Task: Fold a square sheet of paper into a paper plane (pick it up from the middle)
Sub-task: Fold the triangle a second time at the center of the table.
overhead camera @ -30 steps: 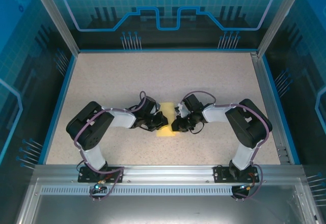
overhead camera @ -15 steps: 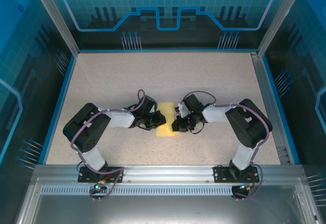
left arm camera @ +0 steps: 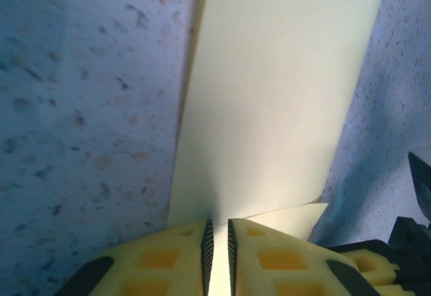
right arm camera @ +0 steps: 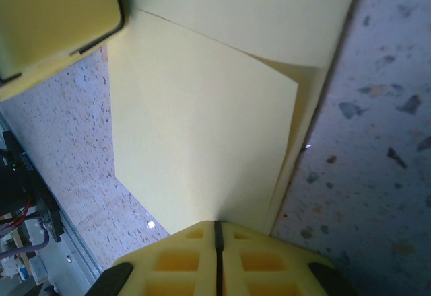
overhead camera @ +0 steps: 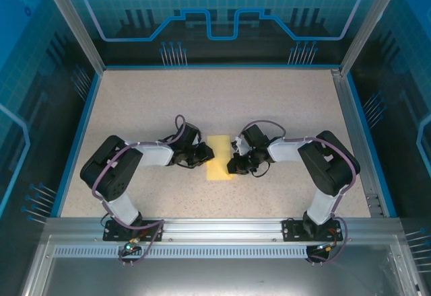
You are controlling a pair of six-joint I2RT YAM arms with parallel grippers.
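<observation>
The square sheet of paper [overhead camera: 219,158] lies folded into a narrow pale-yellow strip on the table between my two grippers. My left gripper [overhead camera: 204,153] sits at its left edge. In the left wrist view its jaws [left arm camera: 217,223] stand a narrow gap apart over the paper [left arm camera: 269,94], whose lower right corner flap lifts slightly. My right gripper [overhead camera: 234,162] rests at the strip's right edge. Its jaws [right arm camera: 217,223] are shut tight with the tips against the layered paper [right arm camera: 202,141]; the sheet lies flat, not pinched between them.
The speckled table [overhead camera: 168,101] has free room on all sides of the paper. Blue rails [overhead camera: 77,141] and metal posts bound it left, right and back. A yellow left-gripper finger [right arm camera: 54,20] shows in the top left corner of the right wrist view.
My left gripper has drawn back to the left and its jaws have parted slightly. The right gripper and the paper have stayed where they were.
</observation>
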